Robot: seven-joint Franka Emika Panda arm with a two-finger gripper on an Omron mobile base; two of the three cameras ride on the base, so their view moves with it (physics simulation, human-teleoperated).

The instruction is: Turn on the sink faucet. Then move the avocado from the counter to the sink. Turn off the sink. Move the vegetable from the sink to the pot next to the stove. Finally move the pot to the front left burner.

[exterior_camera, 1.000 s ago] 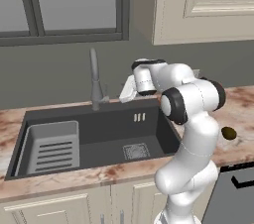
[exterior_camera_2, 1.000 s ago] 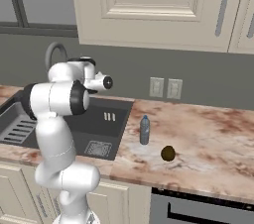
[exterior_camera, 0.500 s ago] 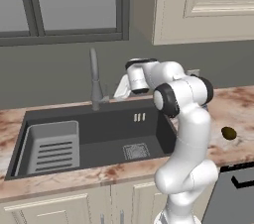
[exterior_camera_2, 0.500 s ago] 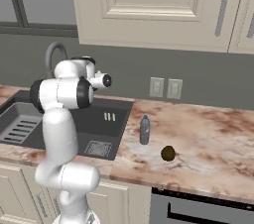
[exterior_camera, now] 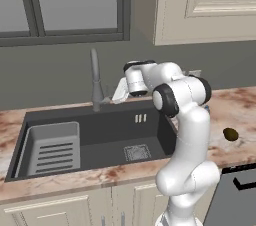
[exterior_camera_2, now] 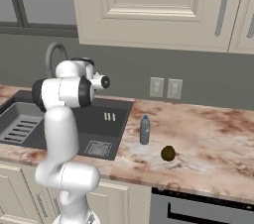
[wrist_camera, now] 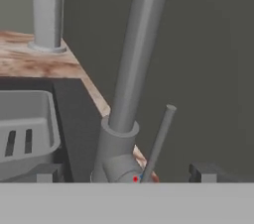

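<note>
The sink faucet [exterior_camera: 95, 75] is a slim grey gooseneck behind the dark sink [exterior_camera: 100, 125]. My gripper [exterior_camera: 115, 94] hangs just right of the faucet's base, open. In the hand view the gripper [wrist_camera: 126, 172] faces the faucet [wrist_camera: 136, 54] close up, with one dark fingertip [wrist_camera: 47, 172] on each side of the base. The thin lever handle [wrist_camera: 158, 139] slants up to the right of the spout. The avocado [exterior_camera: 230, 133] lies on the marbled counter [exterior_camera: 245, 105] far to the right, also seen as the avocado [exterior_camera_2: 168, 153] near the counter's front edge.
A small blue-grey bottle [exterior_camera_2: 144, 130] stands on the counter between sink and avocado. A light grey slotted tray [exterior_camera: 52, 147] fills the basin's left part, with a square drain [exterior_camera: 136, 152] to its right. A grey cylinder [wrist_camera: 47, 12] stands on the counter beyond the faucet. A dark oven front [exterior_camera_2: 198, 208] sits under the counter.
The hand has moved left, from over the sink's back edge to right beside the faucet base. Its jaws stayed open. The avocado has not moved.
</note>
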